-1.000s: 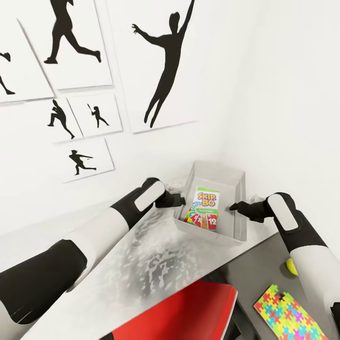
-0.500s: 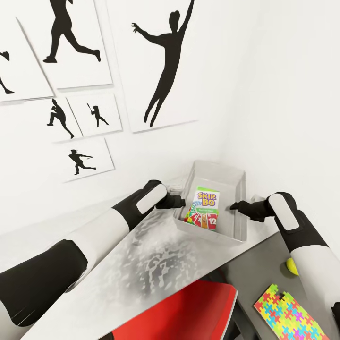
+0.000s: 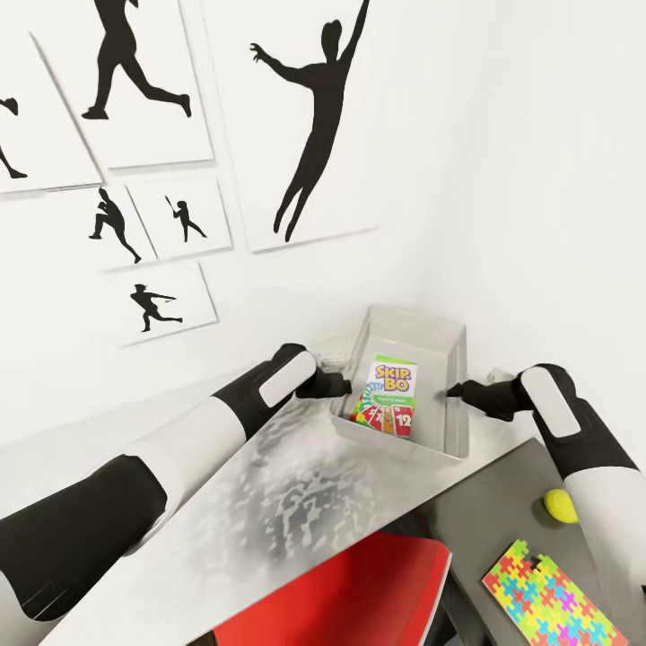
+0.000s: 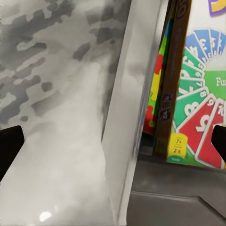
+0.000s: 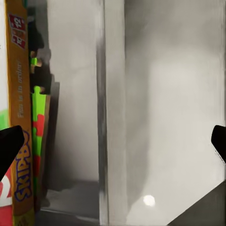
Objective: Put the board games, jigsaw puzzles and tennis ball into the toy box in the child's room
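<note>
The toy box (image 3: 454, 422) stands in the table's far corner by the wall. The SKIP BO board game (image 3: 388, 399) lies inside it, on top of other coloured toys. My left gripper (image 3: 341, 388) is at the box's left wall, and my right gripper (image 3: 456, 390) is at its right wall. In the left wrist view the left gripper (image 4: 113, 143) is open astride the box wall (image 4: 125, 132), with the SKIP BO box (image 4: 202, 117) just inside. The right gripper (image 5: 113, 146) is likewise open astride the wall (image 5: 113, 94). The tennis ball (image 3: 563, 505) and a jigsaw puzzle (image 3: 547, 597) lie on the table's dark section.
The pale mottled table (image 3: 296, 502) meets a dark grey end section (image 3: 502, 516) on the right. A red chair (image 3: 359, 592) sits at the table's near edge. White walls with silhouette posters (image 3: 296, 117) close off the corner behind the box.
My right arm has drawn back to the right, so its fingertips now sit at the box's right wall and the tennis ball shows fully. The left arm has barely moved.
</note>
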You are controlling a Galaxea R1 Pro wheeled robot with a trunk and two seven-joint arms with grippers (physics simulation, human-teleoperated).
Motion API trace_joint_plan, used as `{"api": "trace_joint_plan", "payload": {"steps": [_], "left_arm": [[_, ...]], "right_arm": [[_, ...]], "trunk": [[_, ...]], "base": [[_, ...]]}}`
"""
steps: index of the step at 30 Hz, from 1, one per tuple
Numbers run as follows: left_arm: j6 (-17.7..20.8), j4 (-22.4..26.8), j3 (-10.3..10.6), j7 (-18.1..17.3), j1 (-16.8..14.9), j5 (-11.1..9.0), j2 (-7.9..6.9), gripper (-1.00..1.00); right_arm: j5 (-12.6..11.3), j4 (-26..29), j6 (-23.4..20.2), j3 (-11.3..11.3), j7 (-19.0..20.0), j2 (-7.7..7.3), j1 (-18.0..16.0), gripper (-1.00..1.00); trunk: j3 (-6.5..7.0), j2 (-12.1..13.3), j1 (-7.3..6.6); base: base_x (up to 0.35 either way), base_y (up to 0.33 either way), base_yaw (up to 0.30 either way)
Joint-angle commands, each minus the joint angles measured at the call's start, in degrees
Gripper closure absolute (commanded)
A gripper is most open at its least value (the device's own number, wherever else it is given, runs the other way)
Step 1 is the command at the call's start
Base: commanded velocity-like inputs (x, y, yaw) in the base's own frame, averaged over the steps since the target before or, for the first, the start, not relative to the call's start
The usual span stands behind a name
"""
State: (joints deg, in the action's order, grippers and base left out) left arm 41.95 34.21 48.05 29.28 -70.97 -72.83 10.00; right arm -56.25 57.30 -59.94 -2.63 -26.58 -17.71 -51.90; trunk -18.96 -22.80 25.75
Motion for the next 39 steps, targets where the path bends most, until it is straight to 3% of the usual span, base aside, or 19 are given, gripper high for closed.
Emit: {"api": "trace_joint_plan", "payload": {"steps": [1, 11, 17, 24, 39], "left_arm": [[0.0, -0.2, 0.2, 0.4, -0.1, -0.5, 0.00, -1.00], [-1.6, -1.3, 0.6, -0.2, -0.1, -0.6, 0.00, -1.00], [-3.3, -3.7, 3.3, -2.4, -0.1, -0.5, 0.00, -1.00], [-4.7, -4.5, 4.7, -4.4, -0.1, -0.6, 0.00, -1.00], [-5.0, -4.7, 5.1, -5.2, -0.1, -0.6, 0.00, -1.00]], "right_arm": [[-0.6, 0.3, -0.1, -0.2, -0.6, -0.19, 0.0, -1.00], [-1.1, 4.3, -0.1, -0.1, -0.6, -1.41, 0.3, -1.00], [-1.3, 4.9, -0.1, -0.1, -0.6, -1.59, 0.9, -1.00], [-1.3, 5.1, -0.1, -0.2, -0.6, -1.62, 1.1, -1.00], [-1.4, 5.1, -0.1, -0.3, -0.6, -1.59, 1.2, -1.00]], "trunk": [[-0.11, -0.1, 0.04], [-0.11, -0.1, 0.04], [-0.11, -0.1, 0.04], [-0.11, -0.1, 0.04], [-0.11, -0.1, 0.04]], "base": [[0.000, 0.000, 0.000], [0.000, 0.000, 0.000], [0.000, 0.000, 0.000], [0.000, 0.000, 0.000], [0.000, 0.000, 0.000]]}}
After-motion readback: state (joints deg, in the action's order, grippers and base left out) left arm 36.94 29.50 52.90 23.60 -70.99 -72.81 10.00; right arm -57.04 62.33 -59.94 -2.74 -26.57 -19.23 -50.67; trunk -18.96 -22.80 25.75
